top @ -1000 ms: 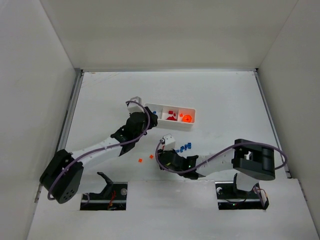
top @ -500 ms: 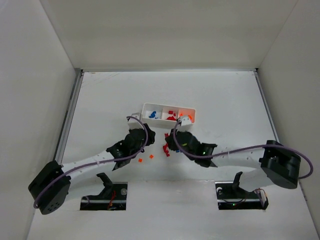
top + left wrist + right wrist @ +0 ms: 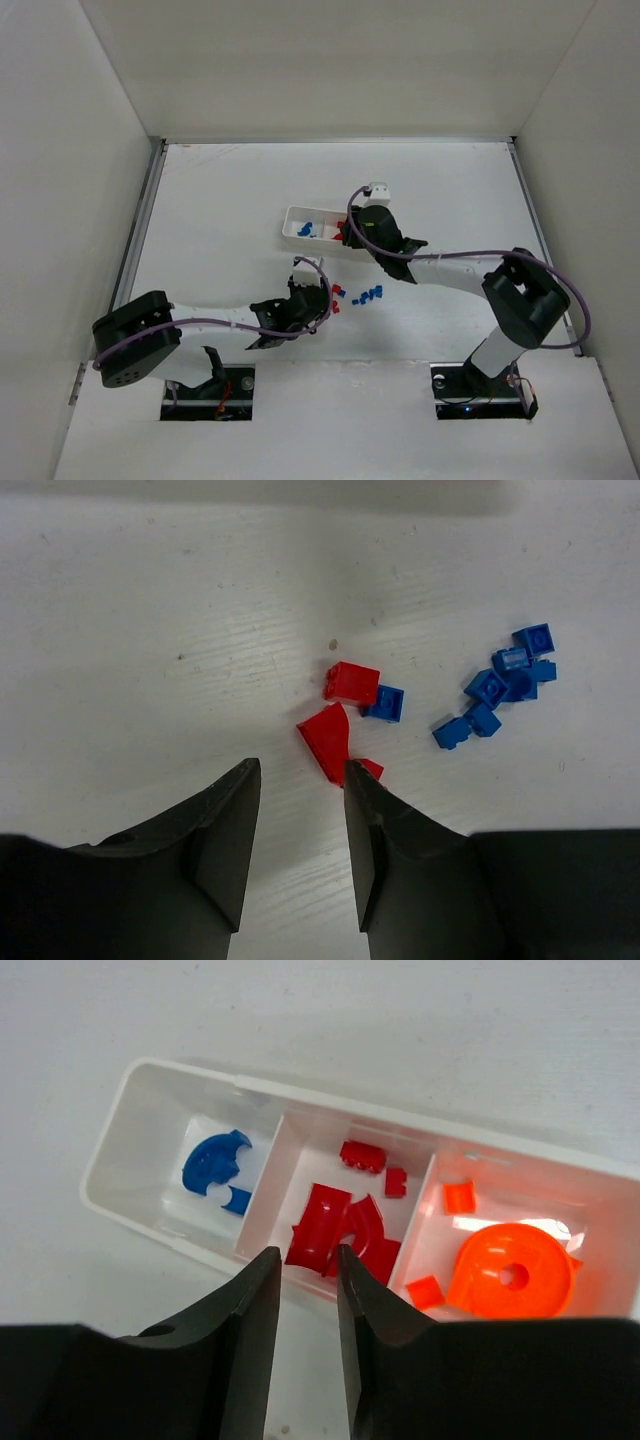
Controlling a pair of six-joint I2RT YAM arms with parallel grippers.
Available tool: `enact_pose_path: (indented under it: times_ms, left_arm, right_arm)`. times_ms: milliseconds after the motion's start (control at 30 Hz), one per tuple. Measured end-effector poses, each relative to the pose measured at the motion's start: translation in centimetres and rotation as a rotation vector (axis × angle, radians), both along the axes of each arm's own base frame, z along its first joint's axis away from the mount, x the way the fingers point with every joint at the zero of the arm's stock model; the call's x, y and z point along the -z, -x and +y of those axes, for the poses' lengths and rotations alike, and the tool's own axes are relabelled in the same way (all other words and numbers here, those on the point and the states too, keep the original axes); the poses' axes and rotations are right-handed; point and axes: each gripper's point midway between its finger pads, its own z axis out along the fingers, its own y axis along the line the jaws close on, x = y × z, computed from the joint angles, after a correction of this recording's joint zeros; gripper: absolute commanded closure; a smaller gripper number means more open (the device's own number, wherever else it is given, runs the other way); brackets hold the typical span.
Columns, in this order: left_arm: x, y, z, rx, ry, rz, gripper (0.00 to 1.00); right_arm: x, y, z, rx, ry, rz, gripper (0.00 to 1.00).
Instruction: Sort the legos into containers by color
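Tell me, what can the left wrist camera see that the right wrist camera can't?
Only the left wrist view: loose red bricks and blue bricks on the table. Only the right wrist view: the white tray, holding blue pieces, red pieces and orange pieces in separate compartments. Both: the white table and a pair of dark fingers, nothing between them.

Robotics laboratory test cell. Plain white panel walls (image 3: 70, 150) box in a flat white table (image 3: 450, 180) on three sides. Two white-and-black jointed robot arms, left (image 3: 215, 318) and right (image 3: 450, 270), trail exposed purple cables (image 3: 460, 254) and are fixed at rectangular cut-outs (image 3: 208, 388) in the near edge. On the table lie small loose plastic bricks (image 3: 368, 295) and a shallow white divided tray (image 3: 290, 226).
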Motion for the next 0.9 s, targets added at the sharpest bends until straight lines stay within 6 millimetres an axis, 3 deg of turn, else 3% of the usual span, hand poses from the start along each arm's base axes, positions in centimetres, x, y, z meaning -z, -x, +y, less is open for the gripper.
enact_pose_path:
  times_ms: [67,233,400,600,767,900]
  left_arm:
    - [0.0,0.0,-0.2,-0.003,0.004,-0.006,0.62]
    - [-0.7,-0.1,-0.9,-0.004,0.03,-0.021,0.62]
    - [-0.4,-0.1,-1.7,0.004,0.024,-0.018,0.62]
    - [0.7,-0.3,-2.3,0.001,-0.017,-0.012,0.63]
    - [1.6,-0.8,-2.3,-0.015,-0.043,-0.016,0.68]
    - [2.1,-1.3,-2.6,-0.024,-0.051,-0.019,0.78]
  right_arm:
    - [0.0,-0.5,0.5,-0.009,0.005,-0.001,0.51]
    - [0.1,-0.2,0.5,-0.018,0.011,0.001,0.51]
    - [-0.1,2.2,-0.1,-0.036,0.004,-0.001,0.51]
    - [-0.4,5.0,0.5,-0.078,-0.021,-0.01,0.52]
    - [0.9,6.6,0.6,-0.093,-0.024,0.009,0.52]
    - [2.8,7.9,-0.2,-0.086,-0.017,0.042,0.52]
